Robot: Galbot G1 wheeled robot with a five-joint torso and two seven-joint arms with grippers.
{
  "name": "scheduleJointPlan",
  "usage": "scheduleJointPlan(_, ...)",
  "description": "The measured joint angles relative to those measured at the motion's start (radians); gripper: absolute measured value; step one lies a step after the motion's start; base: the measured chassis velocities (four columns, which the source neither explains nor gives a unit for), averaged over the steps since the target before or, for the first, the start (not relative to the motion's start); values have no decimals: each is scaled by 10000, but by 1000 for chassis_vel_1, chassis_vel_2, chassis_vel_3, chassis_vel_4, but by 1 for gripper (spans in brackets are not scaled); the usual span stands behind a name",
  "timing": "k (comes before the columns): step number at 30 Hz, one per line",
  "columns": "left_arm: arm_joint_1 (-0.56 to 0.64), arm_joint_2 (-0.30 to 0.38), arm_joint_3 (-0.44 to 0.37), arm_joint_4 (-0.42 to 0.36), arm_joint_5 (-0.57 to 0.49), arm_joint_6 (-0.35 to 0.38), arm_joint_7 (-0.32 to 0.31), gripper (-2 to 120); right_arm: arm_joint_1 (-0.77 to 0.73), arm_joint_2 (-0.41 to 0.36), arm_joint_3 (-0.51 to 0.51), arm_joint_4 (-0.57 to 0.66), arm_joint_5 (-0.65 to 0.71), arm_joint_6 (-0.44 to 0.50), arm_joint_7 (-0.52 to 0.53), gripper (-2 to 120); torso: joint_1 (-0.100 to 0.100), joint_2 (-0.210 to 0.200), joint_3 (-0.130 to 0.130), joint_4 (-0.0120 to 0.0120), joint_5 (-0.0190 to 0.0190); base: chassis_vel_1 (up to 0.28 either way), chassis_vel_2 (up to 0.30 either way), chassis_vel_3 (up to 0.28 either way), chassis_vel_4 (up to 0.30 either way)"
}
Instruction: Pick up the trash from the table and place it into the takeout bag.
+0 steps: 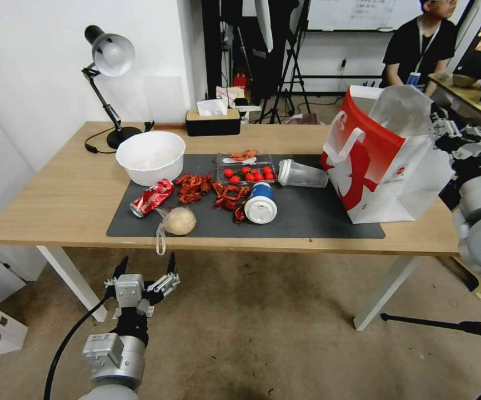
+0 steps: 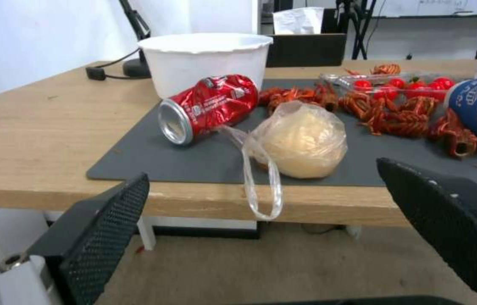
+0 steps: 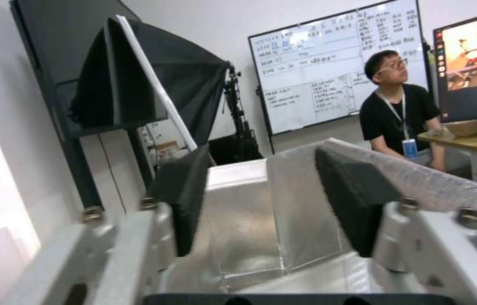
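A lamp (image 1: 110, 55) stands at the left end of the light-wood table (image 1: 57, 189), and beside it a white bowl (image 1: 151, 156) sits at the corner of the dark grey mat (image 1: 307, 219). Below the table's front edge, the left gripper (image 1: 147, 265) hangs in the air with its fingers (image 2: 103, 228) spread wide, holding nothing, aimed at the trash nearest it. That trash lies along the mat's front left: a crushed red soda can (image 1: 151, 197) on its side against the bowl, and just beside it a clear bag with a beige lump (image 1: 178, 221), its loop handle drooping over the table edge. Red crayfish shells (image 1: 213, 191) are scattered across the middle of the mat, with a clear plastic container (image 1: 246, 168) of red tomatoes behind them. A blue-and-white paper cup (image 1: 260, 203) lies tipped over in front, and a clear plastic cup (image 1: 301, 174) lies on its side to the right. At the mat's right end stands the red-and-white takeout bag (image 1: 385, 161), upright and open. The right gripper (image 3: 261, 203) is up at the bag's mouth, its black pads (image 3: 354, 199) set apart on either side of the bag's silvery lining.
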Motion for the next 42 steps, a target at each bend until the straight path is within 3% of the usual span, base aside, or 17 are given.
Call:
scheduleJointPlan(12, 23, 0, -29, -31, 10, -109, 30, 100, -830, 560, -267, 1048, -283, 594, -875, 97, 0, 0, 0, 1, 0, 0, 0, 0, 0)
scheduleJointPlan(26, -27, 54, -31, 65, -30, -171, 73, 100, -2851, 1462, -369, 2209, -2468, 923, -1818, 100, -1, 2, -1, 1, 0, 0, 0, 0, 0)
scheduleJointPlan(36, -159, 145, -40, 316, -114, -244, 117, 100, -4846, 2405, -749, 2073, -4389, 1992, -2481, 100, -1, 2, -1, 1, 0, 0, 0, 0, 0)
scheduleJointPlan(42, -241, 206, -51, 420, -176, -244, 147, 100, -6138, 3089, -950, 1489, -5384, 3197, -2826, 100, -1, 2, -1, -1, 0, 0, 0, 0, 0)
